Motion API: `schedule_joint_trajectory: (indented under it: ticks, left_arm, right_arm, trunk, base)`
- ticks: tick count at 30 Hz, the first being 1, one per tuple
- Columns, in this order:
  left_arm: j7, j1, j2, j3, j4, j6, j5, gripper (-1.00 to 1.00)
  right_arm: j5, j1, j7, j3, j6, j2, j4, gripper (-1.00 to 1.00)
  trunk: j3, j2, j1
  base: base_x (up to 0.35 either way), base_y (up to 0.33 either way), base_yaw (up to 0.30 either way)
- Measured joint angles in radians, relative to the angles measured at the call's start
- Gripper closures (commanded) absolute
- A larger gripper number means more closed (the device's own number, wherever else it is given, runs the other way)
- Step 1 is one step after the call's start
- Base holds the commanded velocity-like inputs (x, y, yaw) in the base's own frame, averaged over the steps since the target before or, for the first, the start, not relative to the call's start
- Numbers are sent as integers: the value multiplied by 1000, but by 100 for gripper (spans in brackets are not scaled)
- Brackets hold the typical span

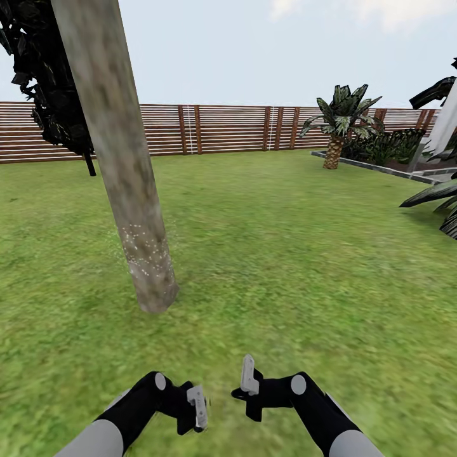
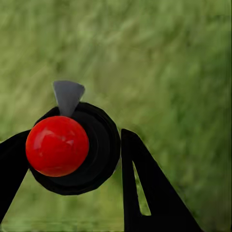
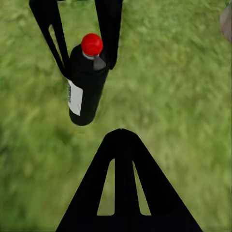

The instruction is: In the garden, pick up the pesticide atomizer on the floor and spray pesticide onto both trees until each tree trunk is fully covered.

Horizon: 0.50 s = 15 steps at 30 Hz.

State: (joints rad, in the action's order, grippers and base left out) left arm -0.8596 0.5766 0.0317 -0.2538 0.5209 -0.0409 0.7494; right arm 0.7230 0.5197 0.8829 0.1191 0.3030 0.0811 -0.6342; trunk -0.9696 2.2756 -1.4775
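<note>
We clench our left gripper (image 2: 72, 159) on the pesticide atomizer (image 3: 86, 87), upright over the lawn (image 1: 285, 254), nozzle to the right. White pesticide (image 1: 147, 246) specks dot the nearby tree trunk (image 1: 127, 165)'s base, so coverage looks partial. Our right gripper (image 1: 249, 376) holds nothing; whether it is spread or closed, we cannot tell.

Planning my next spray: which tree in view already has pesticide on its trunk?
The thick grey-brown trunk nearest the robot, at the head view's left: white specks dot its lower part. The small palm by the fence shows none.
</note>
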Motion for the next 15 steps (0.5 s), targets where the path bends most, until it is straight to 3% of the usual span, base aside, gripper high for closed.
schedule_joint_trajectory:
  ticks: [4, 5, 7, 9, 10, 11, 12, 13, 15]
  left_arm:
    - [-1, -4, -88, 6, -5, 5, 1, 100]
    - [-1, -4, -110, 6, -5, 6, -1, 100]
    - [-2, -6, -163, 6, -6, 29, -19, 100]
    - [-3, -12, -232, 6, -11, 71, -87, 100]
    - [-3, -16, -251, 6, -18, 80, -116, 100]
    - [-2, -26, -282, 5, -45, 90, -177, 100]
    - [-1, -30, -296, 5, -59, 93, -211, 100]
    - [17, -34, -311, 4, -90, 108, -280, 100]
    - [119, -36, -317, 3, -153, 138, -406, 100]
  right_arm:
    - [2, 0, 0, -1, 0, -4, 3, 100]
    - [2, 0, -1, -2, 0, -5, 4, -100]
    - [2, 0, -1, -5, 0, -9, 6, -100]
    - [1, 0, -4, -6, 1, -12, 7, -100]
    - [1, 0, -6, -6, 1, -12, 7, -100]
    - [2, -1, -10, -6, 2, -15, 8, -100]
    - [2, -1, -15, -6, 2, -19, 10, -100]
    - [1, -2, -50, -6, 2, -44, 26, -100]
    - [-3, -4, -157, -7, 2, -77, 98, -100]
  trunk:
    - [0, 0, 0]
    - [0, 0, 0]
    - [0, 0, 0]
    - [0, 0, 0]
    - [0, 0, 0]
    - [0, 0, 0]
    - [0, 0, 0]
    - [0, 0, 0]
    - [0, 0, 0]
  base:
    - [0, 0, 0]
    - [0, 0, 0]
    - [0, 0, 0]
    - [0, 0, 0]
    - [0, 0, 0]
    - [0, 0, 0]
    - [0, 0, 0]
    - [0, 0, 0]
    - [0, 0, 0]
